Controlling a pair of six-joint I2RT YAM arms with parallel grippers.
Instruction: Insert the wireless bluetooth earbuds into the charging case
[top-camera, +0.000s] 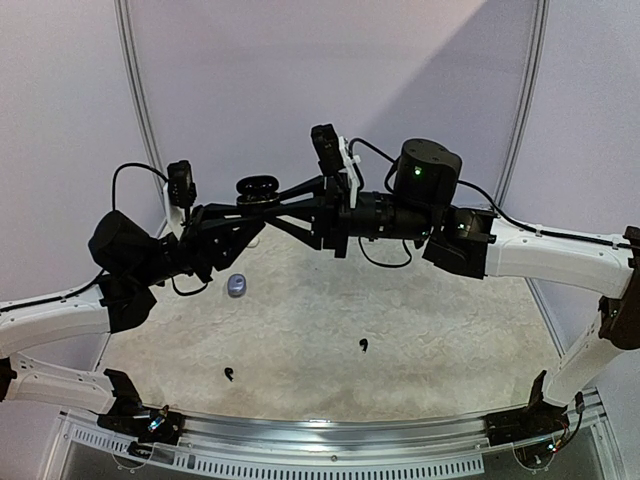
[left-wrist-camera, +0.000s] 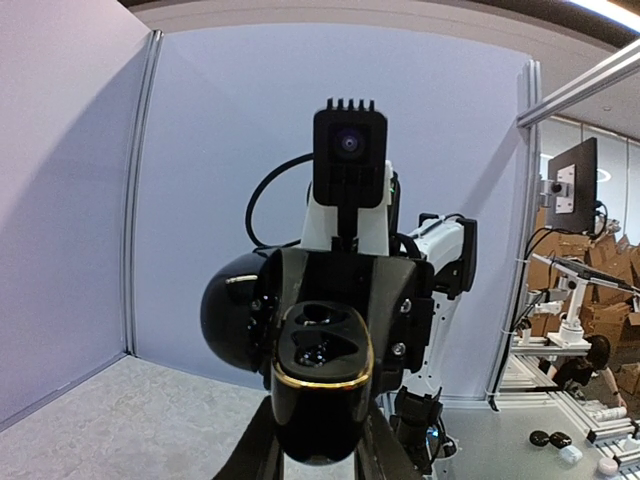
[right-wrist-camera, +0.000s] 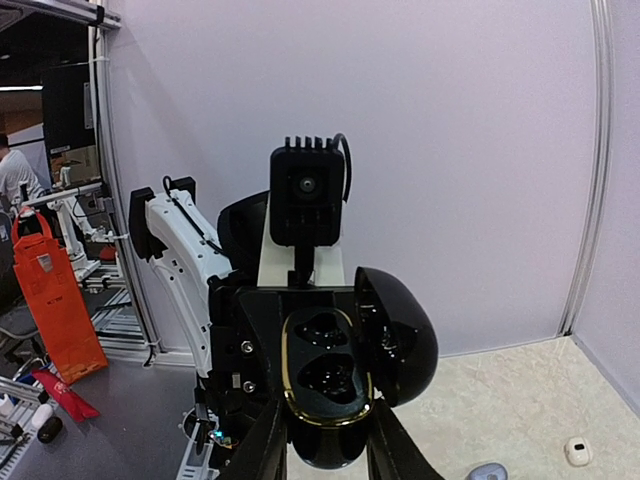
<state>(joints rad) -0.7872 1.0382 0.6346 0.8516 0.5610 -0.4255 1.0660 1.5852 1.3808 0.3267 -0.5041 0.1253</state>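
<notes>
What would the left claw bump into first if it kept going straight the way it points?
The left claw, gripping the black case, points straight at the right claw. It would likely meet that claw first, though the gap is unclear.

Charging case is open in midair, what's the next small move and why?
Probably open the left claw and back it off the charging case while the right claw keeps hold. The left claw grips the case, its lid stands open, both wells look empty, and earbuds lie on the table.

Two black earbuds (top-camera: 229, 374), one black charging case (top-camera: 258, 188), one small pale object (top-camera: 237, 286).
</notes>
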